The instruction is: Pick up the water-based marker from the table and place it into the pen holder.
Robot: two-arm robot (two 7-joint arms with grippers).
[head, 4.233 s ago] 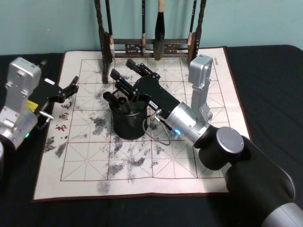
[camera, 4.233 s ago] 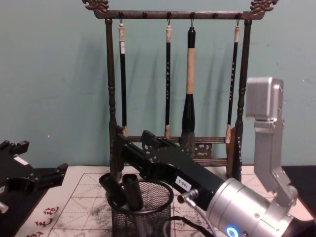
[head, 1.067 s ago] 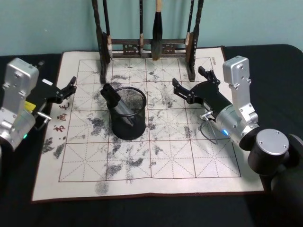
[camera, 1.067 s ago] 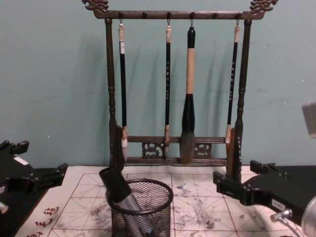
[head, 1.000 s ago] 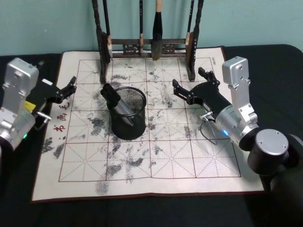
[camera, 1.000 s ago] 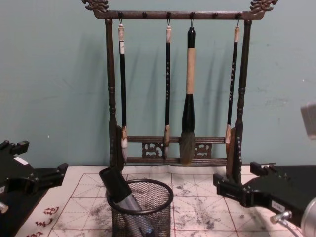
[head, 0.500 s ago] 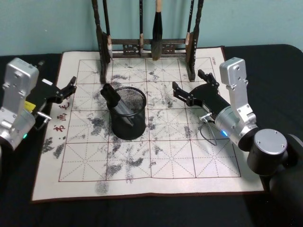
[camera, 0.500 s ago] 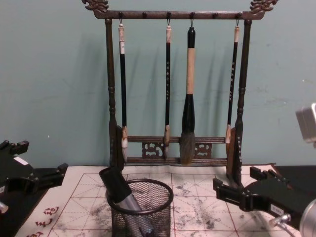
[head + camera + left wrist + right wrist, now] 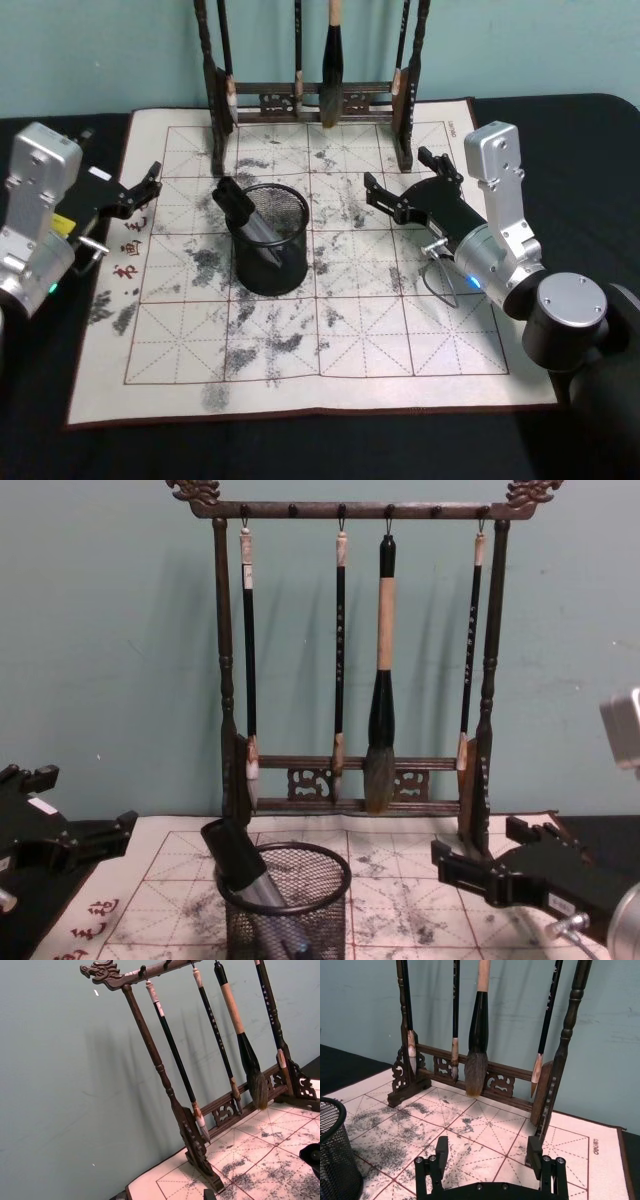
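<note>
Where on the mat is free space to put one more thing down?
Free: the near half of the mat, in front of the pen holder. Crowded: the far edge under the brush rack, and the strip between the holder and the open right end effector.

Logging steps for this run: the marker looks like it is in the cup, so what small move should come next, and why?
Probably ease the right hand back to rest. The marker already leans inside the pen holder, and that hand is open, empty and apart from it. The left hand sits at the mat's left edge.
</note>
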